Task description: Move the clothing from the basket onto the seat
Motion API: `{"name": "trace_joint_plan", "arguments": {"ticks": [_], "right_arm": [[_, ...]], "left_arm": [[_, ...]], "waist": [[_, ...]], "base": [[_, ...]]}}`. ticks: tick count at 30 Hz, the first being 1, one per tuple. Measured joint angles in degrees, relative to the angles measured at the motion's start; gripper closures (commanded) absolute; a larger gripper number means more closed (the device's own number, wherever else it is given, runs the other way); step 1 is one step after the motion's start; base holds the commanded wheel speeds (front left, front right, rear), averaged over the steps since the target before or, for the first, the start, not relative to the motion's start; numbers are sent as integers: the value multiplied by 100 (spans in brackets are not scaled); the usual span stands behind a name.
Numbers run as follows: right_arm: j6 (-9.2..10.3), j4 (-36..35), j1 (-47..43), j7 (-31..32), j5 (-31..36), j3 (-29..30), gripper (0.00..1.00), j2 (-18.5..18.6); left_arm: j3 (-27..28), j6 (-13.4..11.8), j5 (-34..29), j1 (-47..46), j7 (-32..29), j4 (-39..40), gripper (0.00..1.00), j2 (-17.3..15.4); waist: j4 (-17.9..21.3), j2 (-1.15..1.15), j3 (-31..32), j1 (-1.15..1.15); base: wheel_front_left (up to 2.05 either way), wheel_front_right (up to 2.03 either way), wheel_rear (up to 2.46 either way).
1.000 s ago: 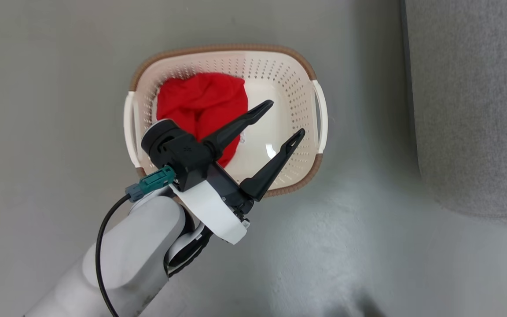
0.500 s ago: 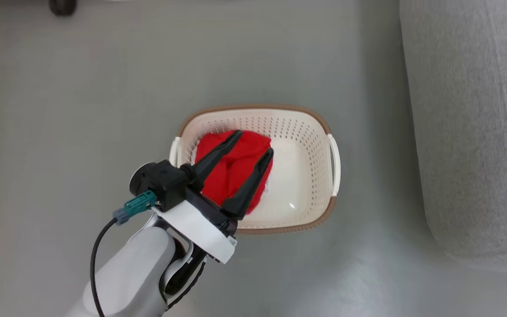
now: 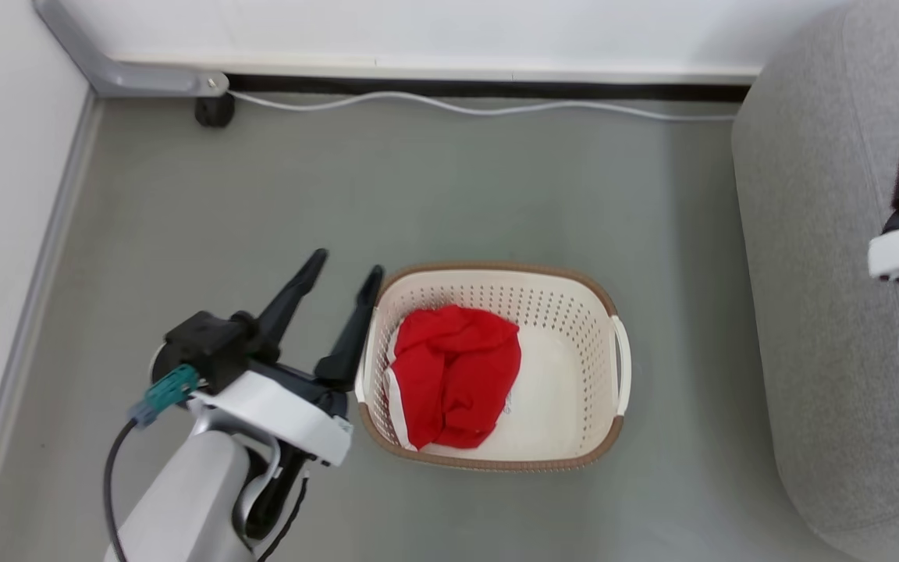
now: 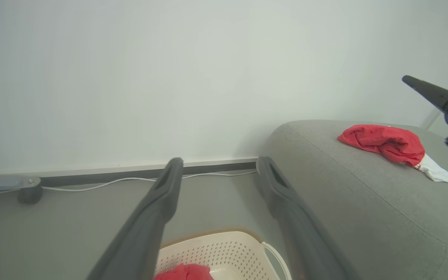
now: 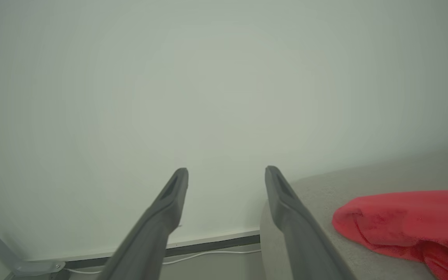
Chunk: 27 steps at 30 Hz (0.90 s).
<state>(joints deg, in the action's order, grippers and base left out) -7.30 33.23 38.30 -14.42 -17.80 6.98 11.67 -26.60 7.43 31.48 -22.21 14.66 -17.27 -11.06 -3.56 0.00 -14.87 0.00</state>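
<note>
Our left gripper (image 3: 346, 263) has its jaws spread wide with nothing in them, moving just outside the left rim of the basket (image 3: 496, 268). Ahead of the tips it's bare floor (image 3: 418, 187) all the way to the wall (image 3: 418, 31), so plenty of room there. The red clothing (image 3: 453, 382) lies bunched in the basket, off to the right of those jaws. Our right gripper (image 5: 226, 170) is spread open and empty too, up over the seat (image 3: 808, 273), with a second red garment (image 5: 395, 221) on the cushion right of its jaws. Half a second back our left fingers were over the red clothing. Now they're clear of the rim, and our head has tipped up.
</note>
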Motion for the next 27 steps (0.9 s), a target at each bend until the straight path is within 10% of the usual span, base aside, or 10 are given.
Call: {"name": "trace_joint_plan", "arguments": {"ticks": [27], "right_arm": [[0,-1401,-2710,-7,124,-1048,0,-498]], "left_arm": [[2760,0,-1445,1897,-1,181,0,702]], "waist": [[-137,0,1230,0]], "base": [[0,0,0]]}}
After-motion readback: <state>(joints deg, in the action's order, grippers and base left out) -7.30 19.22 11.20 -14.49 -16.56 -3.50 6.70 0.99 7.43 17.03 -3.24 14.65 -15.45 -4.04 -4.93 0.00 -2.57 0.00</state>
